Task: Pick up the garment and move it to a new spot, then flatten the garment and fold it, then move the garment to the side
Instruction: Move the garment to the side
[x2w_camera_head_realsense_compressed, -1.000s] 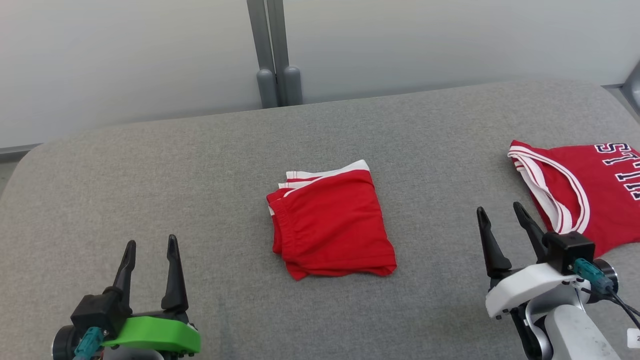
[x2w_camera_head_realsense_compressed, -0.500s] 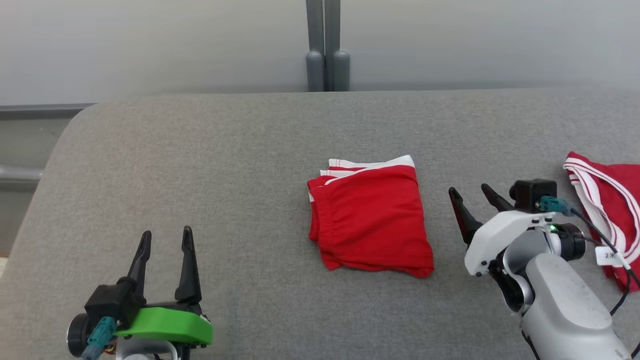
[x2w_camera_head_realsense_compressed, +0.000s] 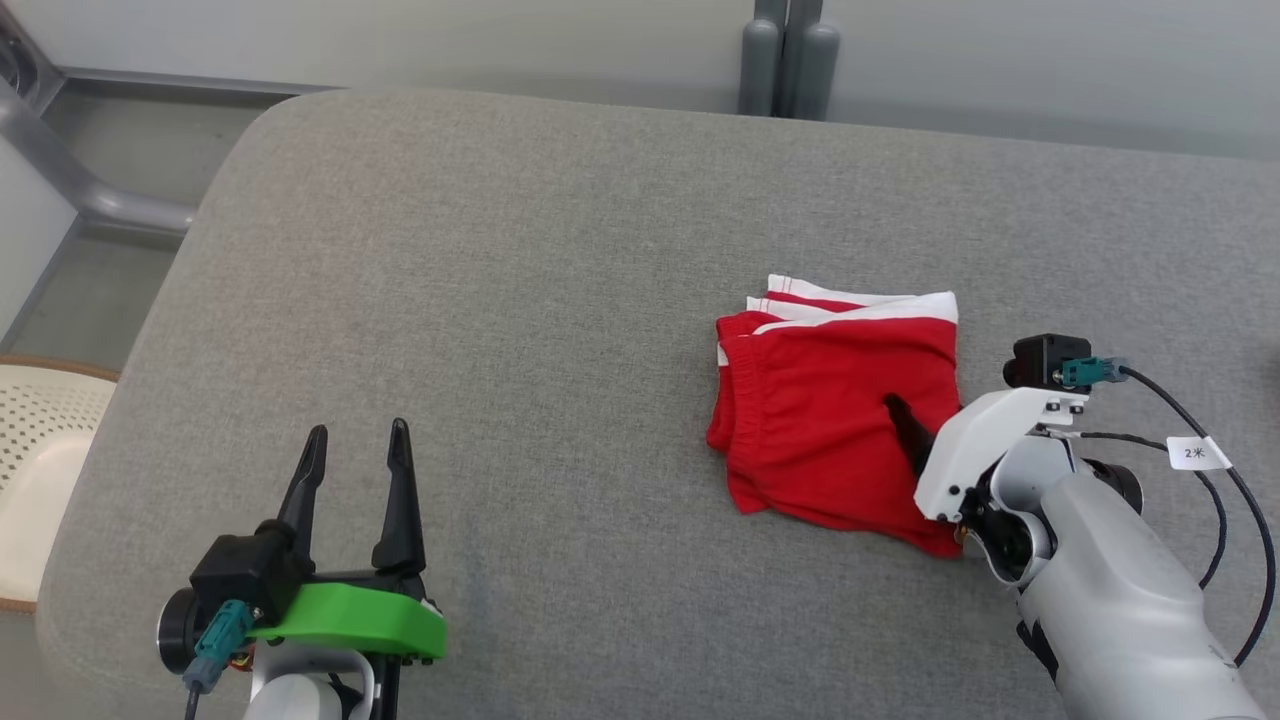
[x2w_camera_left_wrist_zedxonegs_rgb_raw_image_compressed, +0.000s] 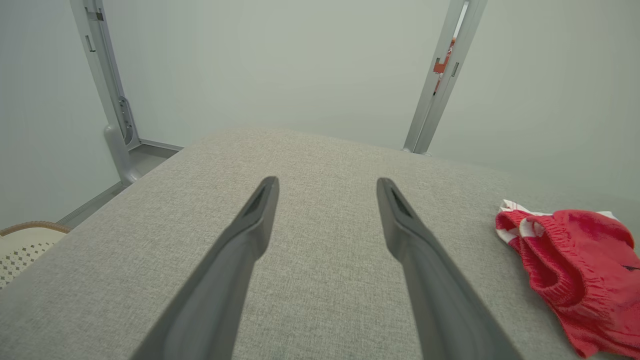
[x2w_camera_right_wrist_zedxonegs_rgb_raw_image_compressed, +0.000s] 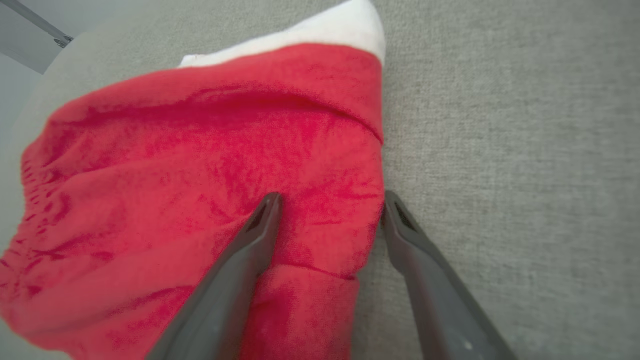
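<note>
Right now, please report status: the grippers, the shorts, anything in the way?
Both open. The right gripper is astride one edge of the folded shorts, no grip yet. The left gripper is over bare cushion. No obstacle seen.

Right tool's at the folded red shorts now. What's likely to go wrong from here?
1. The open right tool straddles the right edge of the folded red shorts with white trim, one finger over the cloth, one over the grey fabric surface. Closing may pinch only the top layers, so the fold could open on lifting.
2. The open left tool sits far off over bare surface; a one-sided lift would probably let the stack droop and unfold.
</note>
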